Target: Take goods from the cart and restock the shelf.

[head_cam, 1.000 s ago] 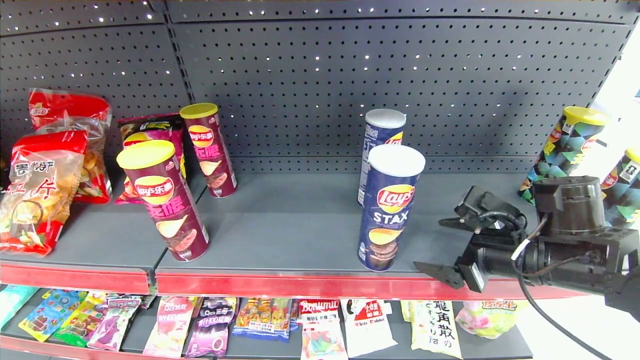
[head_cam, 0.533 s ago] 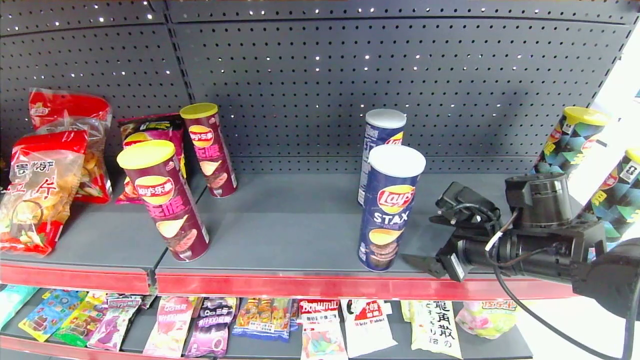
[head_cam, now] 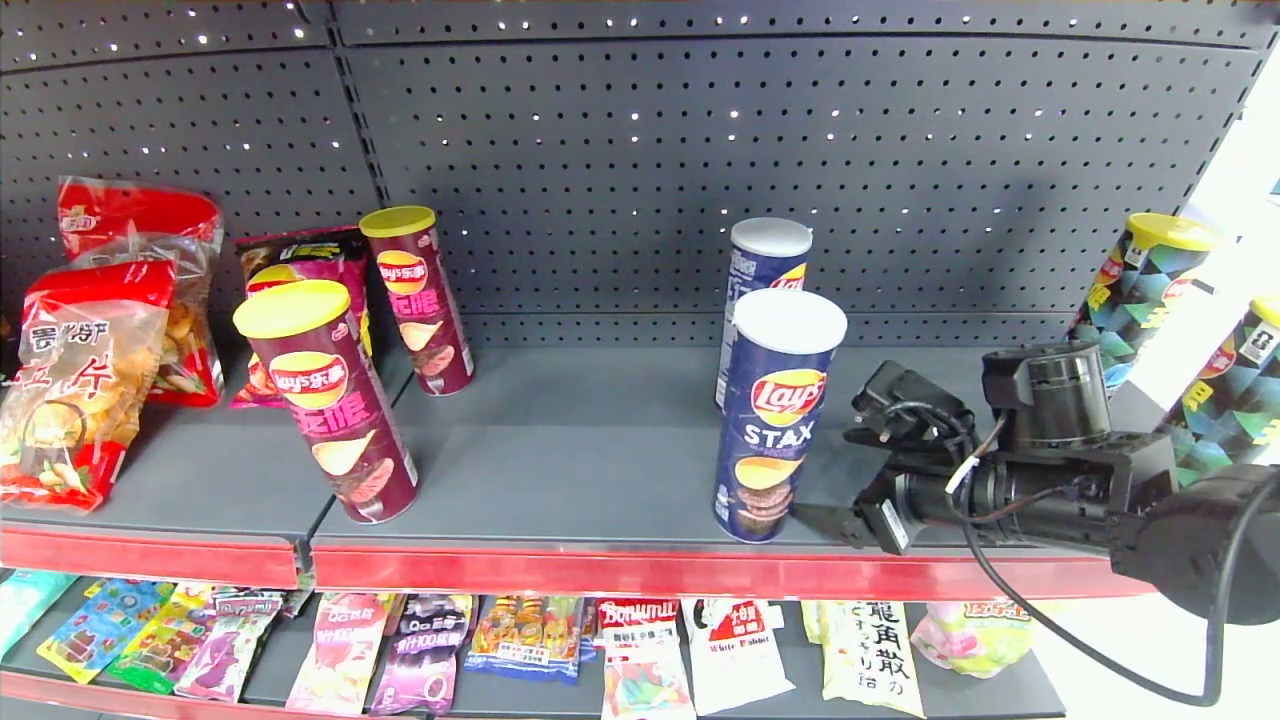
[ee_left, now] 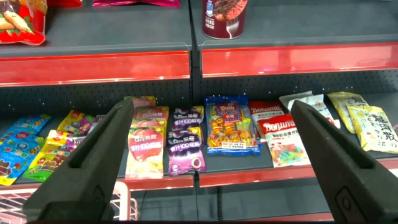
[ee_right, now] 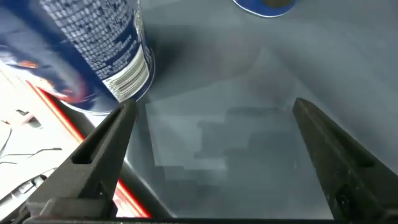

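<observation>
Now right pincer (ee_right: pixel 212 106) wide, beside blue can (head_cam: pixel 775 420); left pincer (ee_left: pixel 211 106) wide.

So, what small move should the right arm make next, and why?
Probably ease the right gripper a little closer to the front blue can: its jaws stand open and empty, one tip beside the can's base, not yet around it.

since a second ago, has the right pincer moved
Yes. The right pincer has slid left along the red shelf edge, toward the front dark blue cylindrical chip can with the white lid.
</observation>
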